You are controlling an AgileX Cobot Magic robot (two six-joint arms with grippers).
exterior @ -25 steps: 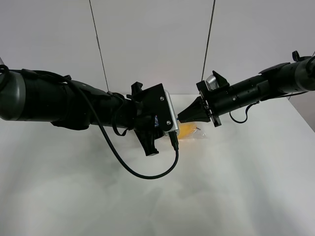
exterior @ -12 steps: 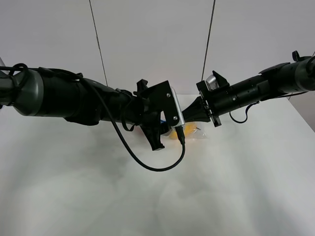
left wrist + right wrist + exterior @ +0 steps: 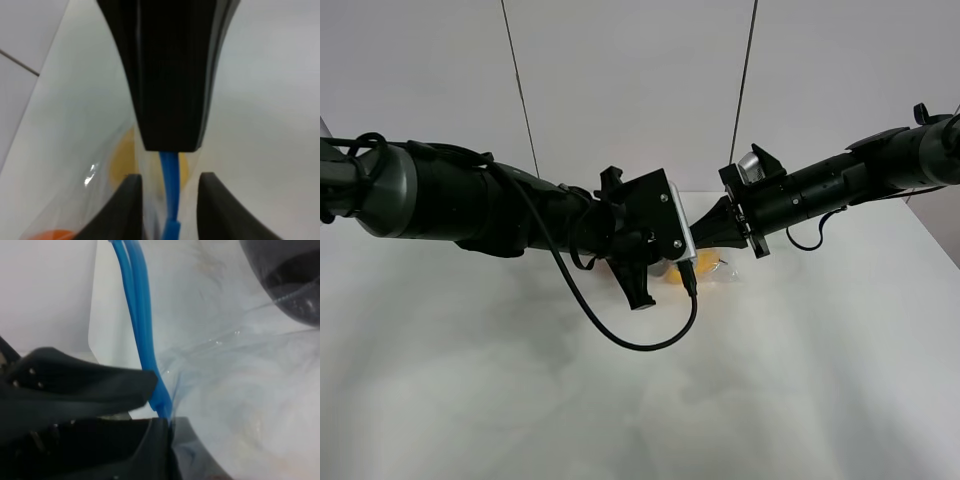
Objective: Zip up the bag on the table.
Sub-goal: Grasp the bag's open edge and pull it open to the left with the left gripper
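- L arm (image 3: 470, 205): comes in from the left edge of the worktop (image 3: 620, 420), stretched almost level toward the middle. Wrist is turned so the fingers point at a slant, more level than down. A black cable (image 3: 620, 335) hangs in a loop under the wrist.
- left gripper (image 3: 169, 181): partly spread, w/ its fingers (image 3: 131, 205) astride the blue zip strip (image 3: 170, 167), one each side. A thin gap shows on both sides, so no contact is visible.
- R arm (image 3: 840, 180): comes in from the right edge, sloping down toward the middle. Its tip faces the L arm's wrist and is close to it.
- right gripper (image 3: 161, 407): pressed together, pinching the zip strip at one end. In the left wrist view it's the black block w/ the strip running out from under it.
- bag (image 3: 725, 272): zip edge held up off the worktop by the right gripper, toward the far edge, approx mid-width, directly under both grippers. From above it's mostly hidden by them.
- Bag look: clear crinkly plastic w/ glints. The strip runs straight from the right gripper's pinch to between the left gripper's fingers.
- Right wrist view: away from the pinch the strip shows as two blue ribs side by side; can't tell if they're sealed there.
- Contents seen thru the plastic: yellow fruit (image 3: 120, 160), a bit of orange (image 3: 55, 235), and a dark rounded item (image 3: 295, 280).
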